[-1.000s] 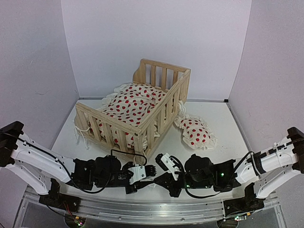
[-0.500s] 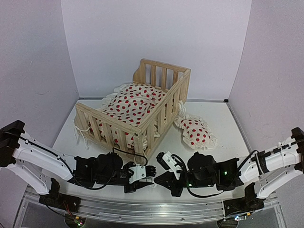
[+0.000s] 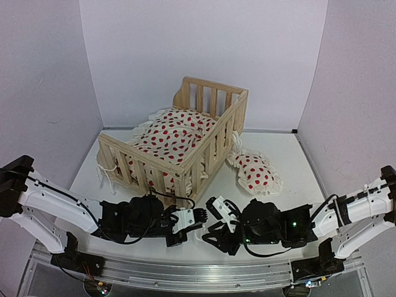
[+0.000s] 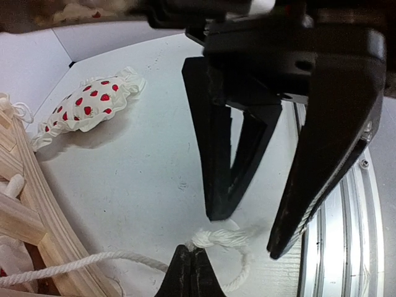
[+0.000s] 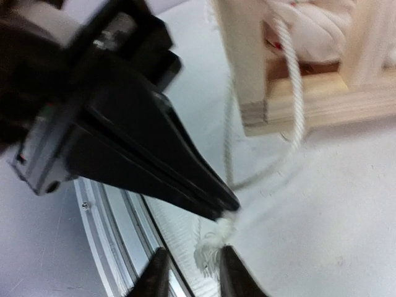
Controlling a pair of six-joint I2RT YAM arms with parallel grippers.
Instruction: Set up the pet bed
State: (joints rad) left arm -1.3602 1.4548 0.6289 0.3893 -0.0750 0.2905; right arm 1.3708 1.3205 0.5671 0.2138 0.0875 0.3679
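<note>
The pet bed (image 3: 210,145) is a pine frame with slatted rails, standing at mid table with the red-dotted ruffled cushion (image 3: 170,136) lying in it. A white tie string (image 4: 74,263) runs from the frame's near corner (image 5: 247,68) to my left gripper, above the table. My left gripper (image 4: 190,263) is shut on this string just behind its knot (image 4: 219,238). My right gripper (image 5: 190,272) faces it tip to tip, open, with the string's frayed end (image 5: 207,250) between its fingers. In the top view both grippers (image 3: 197,216) (image 3: 213,228) meet in front of the bed.
A small red-dotted pillow (image 3: 252,172) lies on the table right of the bed, also seen in the left wrist view (image 4: 86,105). More tie strings hang at the bed's left corner (image 3: 105,173). The metal rail of the table's near edge (image 4: 337,247) lies close under the grippers.
My left gripper has closed on the tie string and shifted slightly right. My right gripper has opened and now straddles the string's end.
</note>
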